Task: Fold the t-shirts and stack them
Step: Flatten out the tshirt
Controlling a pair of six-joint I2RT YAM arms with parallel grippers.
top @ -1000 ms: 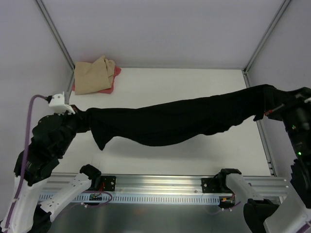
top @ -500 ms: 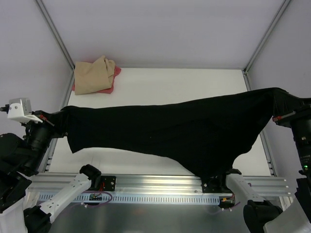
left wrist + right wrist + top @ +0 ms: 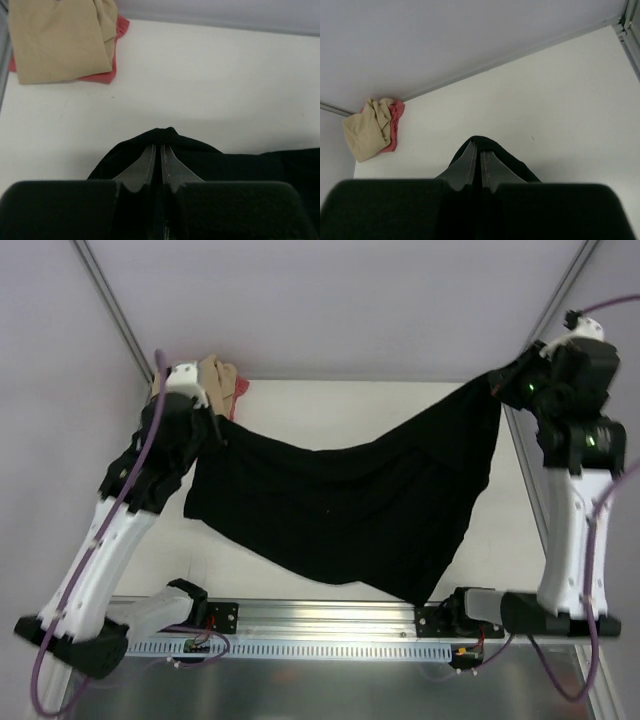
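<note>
Both arms are raised high. Left gripper [image 3: 161, 146] is pinched tight on one end of the black t-shirt [image 3: 340, 510]; right gripper [image 3: 481, 145] is clamped likewise on the opposite end. The shirt hangs between them, sagging above the white table [image 3: 330, 405]. The tan shirt [image 3: 55, 40] lies crumpled atop the pink-red shirt [image 3: 102, 76] in the far-left corner.

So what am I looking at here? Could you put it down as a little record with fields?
black shirt: stretched between both arms, sagging in the middle
left tool: shut on the black shirt's cloth
right tool: shut on its other end
tan shirt: far left corner, lying on the pink-red shirt
table: white
</note>
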